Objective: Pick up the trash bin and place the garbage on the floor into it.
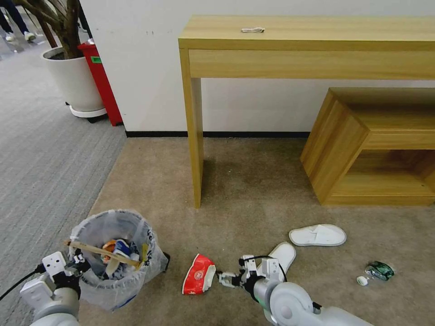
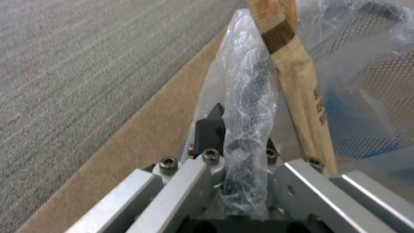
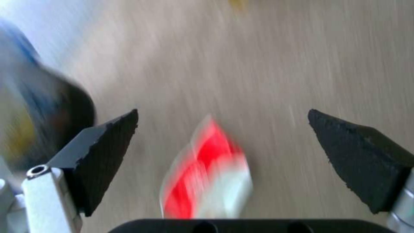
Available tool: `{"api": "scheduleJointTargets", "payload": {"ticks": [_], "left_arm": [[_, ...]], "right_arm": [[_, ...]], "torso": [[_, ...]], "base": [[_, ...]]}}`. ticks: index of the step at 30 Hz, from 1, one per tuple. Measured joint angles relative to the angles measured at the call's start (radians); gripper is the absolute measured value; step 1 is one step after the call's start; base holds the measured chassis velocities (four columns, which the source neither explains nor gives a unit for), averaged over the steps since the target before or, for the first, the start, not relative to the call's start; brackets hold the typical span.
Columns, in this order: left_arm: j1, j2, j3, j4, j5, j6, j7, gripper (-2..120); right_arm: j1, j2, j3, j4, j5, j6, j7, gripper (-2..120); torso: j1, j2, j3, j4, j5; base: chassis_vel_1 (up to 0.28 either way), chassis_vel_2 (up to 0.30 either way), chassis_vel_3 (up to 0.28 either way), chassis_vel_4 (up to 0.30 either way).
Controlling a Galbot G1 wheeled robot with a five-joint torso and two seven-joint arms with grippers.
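Red-white cup [image 1: 199, 274] btwn open right gripper [image 3: 222, 136] & trash bin [image 1: 115, 253]

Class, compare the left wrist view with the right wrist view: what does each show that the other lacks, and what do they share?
Left wrist alone: the left gripper clamped on the bag-covered rim of the small round black trash bin, a wooden stick in a paper sleeve, and grey striped carpet.

Right wrist alone: the right gripper, open, with the crushed red-white paper cup lying between its fingers.

Both: the beige-tan carpet floor, and the trash bin.
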Motion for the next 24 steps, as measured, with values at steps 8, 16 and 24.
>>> {"api": "scheduleJointTargets", "payload": {"ticks": [8,16,24], "left_arm": [[-0.004,0.001,0.0,0.001,-0.002,-0.017,0.004,1],[-0.001,0.008,-0.011,-0.001,-0.008,-0.02,0.009,1],[-0.001,-0.002,-0.007,0.016,0.009,-0.042,0.019,1]], "right_arm": [[0.037,0.036,0.014,-0.039,-0.104,0.113,-0.09,100],[0.05,0.044,-0.008,-0.046,-0.04,0.147,-0.077,100],[0.05,0.049,0.017,0.002,0.085,-0.032,0.074,100]], "torso": [[0.0,0.0,0.0,-0.0003,-0.0001],[0.0,0.0,0.0,-0.0001,0.0],[0.0,0.0,0.0,-0.0001,0.0001]], "base": [[0.0,0.0,0.0,0.0],[0.0,0.0,0.0,0.0],[0.0,0.0,0.0,0.0]]}}
